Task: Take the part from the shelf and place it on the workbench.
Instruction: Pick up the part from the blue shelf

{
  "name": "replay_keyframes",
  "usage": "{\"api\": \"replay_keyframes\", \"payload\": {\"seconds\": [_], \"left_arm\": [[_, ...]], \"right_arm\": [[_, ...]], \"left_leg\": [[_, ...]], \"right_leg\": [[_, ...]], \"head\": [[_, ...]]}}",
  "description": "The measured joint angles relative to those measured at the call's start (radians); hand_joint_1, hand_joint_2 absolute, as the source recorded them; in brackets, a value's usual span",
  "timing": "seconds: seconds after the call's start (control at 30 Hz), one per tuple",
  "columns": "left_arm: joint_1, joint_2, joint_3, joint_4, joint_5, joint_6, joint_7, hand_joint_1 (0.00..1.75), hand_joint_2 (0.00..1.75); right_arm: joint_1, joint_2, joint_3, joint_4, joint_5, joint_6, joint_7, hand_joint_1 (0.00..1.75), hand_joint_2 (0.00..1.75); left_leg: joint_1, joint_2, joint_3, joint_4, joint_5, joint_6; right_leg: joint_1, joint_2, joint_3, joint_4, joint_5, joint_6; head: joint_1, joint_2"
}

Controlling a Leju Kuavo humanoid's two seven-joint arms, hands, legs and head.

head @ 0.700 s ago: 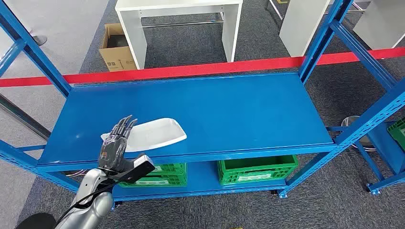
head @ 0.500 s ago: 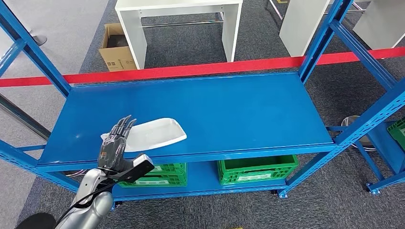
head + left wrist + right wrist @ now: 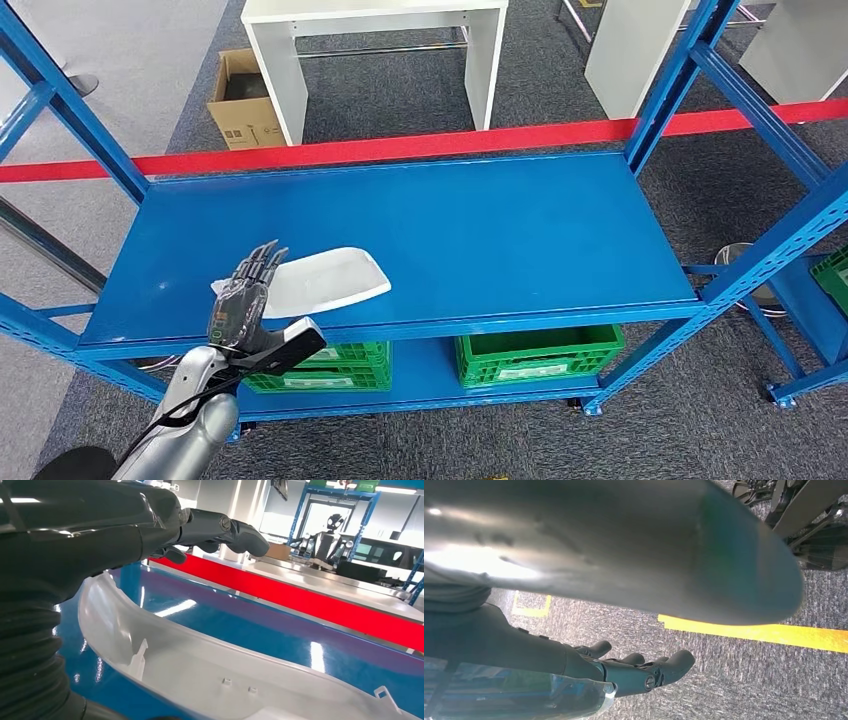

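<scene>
**Reaching over the white part on the blue shelf**

Lying flat on the upper board of the blue shelf (image 3: 450, 220), close to its front edge, the white part (image 3: 325, 280) sits beneath and to the right of the left hand's fingers. It is a shallow, tray-like plastic moulding with a raised rim and small clips along its inner face, as the left wrist view shows (image 3: 210, 675). The left hand (image 3: 240, 300) is raised at the shelf's front edge with its fingers (image 3: 262, 258) stretched out and slightly apart, their tips over the near end of the part. From the wrist camera the fingers (image 3: 220, 527) extend above the rim with a visible gap beneath them; nothing is pinched or clasped. Whether the palm touches the part's near end cannot be told.

The right hand (image 3: 624, 672) hangs over grey carpet crossed by a yellow floor line (image 3: 754, 632), its fingers (image 3: 674, 662) loosely extended, a little curved, and holding nothing.

Beyond the left fingertips, past the shelf's far edge, runs a red strip (image 3: 400, 148), and farther on stand a white table (image 3: 380, 50) and a cardboard box (image 3: 240, 100). Below the fingers, on the lower board, sit two green crates (image 3: 540, 355).
</scene>
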Motion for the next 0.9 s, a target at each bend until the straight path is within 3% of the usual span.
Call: {"api": "replay_keyframes", "payload": {"seconds": [0.9], "left_arm": [[-0.076, -0.007, -0.004, 0.121, -0.012, 0.001, -0.014, 0.00, 1.75]], "right_arm": [[0.000, 0.006, 0.007, 0.000, 0.011, 0.002, -0.009, 0.00, 0.00]], "left_leg": [[0.000, 0.000, 0.001, 0.000, 0.000, 0.000]], "right_leg": [[0.000, 0.000, 0.001, 0.000, 0.000, 0.000]], "head": [[0.000, 0.000]]}}
